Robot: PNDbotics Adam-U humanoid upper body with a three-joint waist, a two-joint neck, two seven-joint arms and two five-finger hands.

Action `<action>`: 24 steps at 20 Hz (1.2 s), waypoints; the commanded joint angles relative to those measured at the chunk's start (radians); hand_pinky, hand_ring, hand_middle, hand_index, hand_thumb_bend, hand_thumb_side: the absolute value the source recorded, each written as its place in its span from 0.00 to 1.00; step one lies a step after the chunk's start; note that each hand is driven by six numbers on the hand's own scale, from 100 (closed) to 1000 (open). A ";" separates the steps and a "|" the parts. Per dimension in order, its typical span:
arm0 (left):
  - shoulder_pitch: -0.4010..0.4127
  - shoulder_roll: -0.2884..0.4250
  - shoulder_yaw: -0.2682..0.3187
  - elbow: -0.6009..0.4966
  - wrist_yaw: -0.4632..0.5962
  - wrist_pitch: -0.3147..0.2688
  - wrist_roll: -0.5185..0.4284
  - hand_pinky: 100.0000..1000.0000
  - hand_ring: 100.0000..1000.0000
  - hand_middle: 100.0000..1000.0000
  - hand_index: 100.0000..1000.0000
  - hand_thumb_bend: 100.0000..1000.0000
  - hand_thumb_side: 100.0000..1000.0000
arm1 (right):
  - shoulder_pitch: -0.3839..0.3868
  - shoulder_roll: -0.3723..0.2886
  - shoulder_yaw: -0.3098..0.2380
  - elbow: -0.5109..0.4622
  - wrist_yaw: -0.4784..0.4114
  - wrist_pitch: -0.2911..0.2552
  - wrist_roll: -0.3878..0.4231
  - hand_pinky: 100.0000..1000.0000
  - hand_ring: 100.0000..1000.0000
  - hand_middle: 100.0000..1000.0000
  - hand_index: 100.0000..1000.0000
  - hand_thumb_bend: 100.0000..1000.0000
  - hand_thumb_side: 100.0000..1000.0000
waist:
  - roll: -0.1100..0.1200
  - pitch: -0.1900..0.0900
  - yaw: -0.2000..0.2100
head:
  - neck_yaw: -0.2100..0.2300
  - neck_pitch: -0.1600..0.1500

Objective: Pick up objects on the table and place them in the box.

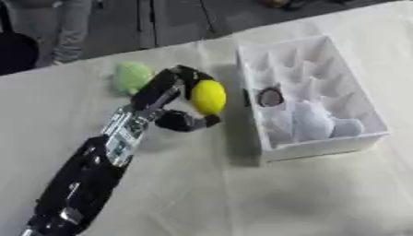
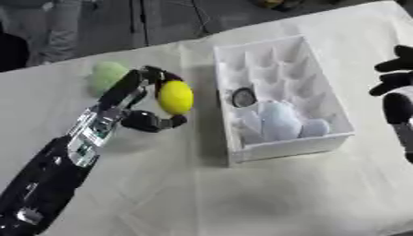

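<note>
The left hand (image 1: 181,99) curls fingers and thumb around a yellow round ball (image 1: 209,96), held just left of the white box (image 1: 322,146) (its cells hold a dark round thing (image 1: 269,97) and pale items). A pale green object (image 1: 132,76) lies on the bench (image 1: 242,198) behind the hand. The right hand (image 2: 395,78) shows at the right edge with fingers bent, holding nothing.

Desk (image 1: 242,198) draped in a pale cream cloth, lying askew in view, dark floor beyond its far edge. Resting on it, toward the right: white box (image 1: 327,145) with moulded cone dividers, holding pale items and one dark round piece. Further left, near the far edge: pale green rounded object (image 1: 131,76), well apart from the box.
</note>
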 commanded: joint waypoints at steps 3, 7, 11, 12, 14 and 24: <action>-0.079 0.004 0.022 0.013 0.067 -0.002 -0.014 0.66 0.32 0.42 0.55 0.00 0.52 | -0.051 -0.032 0.011 -0.024 -0.031 -0.016 0.019 0.72 0.53 0.68 0.91 0.28 0.73 | -0.014 0.003 -0.046 | 0.024 -0.024; -0.120 -0.016 0.040 0.052 0.043 -0.029 -0.001 0.67 0.36 0.46 0.59 0.09 0.56 | -0.084 -0.033 0.023 -0.024 -0.050 -0.027 0.037 0.72 0.53 0.68 0.91 0.27 0.73 | -0.008 0.012 -0.096 | 0.045 -0.033; -0.141 -0.038 0.054 0.093 -0.072 -0.059 0.023 0.69 0.43 0.54 0.65 0.36 0.62 | -0.109 -0.031 0.036 -0.024 -0.070 -0.034 0.056 0.72 0.53 0.68 0.90 0.28 0.73 | -0.002 0.019 -0.135 | 0.059 -0.042; -0.142 -0.043 0.054 0.099 -0.112 -0.062 0.026 0.70 0.46 0.57 0.67 0.45 0.63 | -0.112 -0.029 0.038 -0.024 -0.073 -0.035 0.060 0.72 0.53 0.68 0.90 0.28 0.73 | -0.001 0.021 -0.143 | 0.059 -0.045; -0.141 -0.053 0.056 0.109 -0.188 -0.065 0.039 0.70 0.47 0.58 0.68 0.50 0.64 | -0.117 -0.026 0.042 -0.024 -0.078 -0.035 0.068 0.72 0.53 0.68 0.90 0.29 0.73 | -0.001 0.023 -0.154 | 0.061 -0.049; -0.131 -0.070 0.085 0.126 -0.392 -0.001 0.095 1.00 0.93 0.98 0.93 0.91 0.98 | -0.112 -0.023 0.044 -0.024 -0.078 -0.036 0.076 0.72 0.53 0.68 0.90 0.30 0.73 | -0.001 0.025 -0.165 | 0.059 -0.054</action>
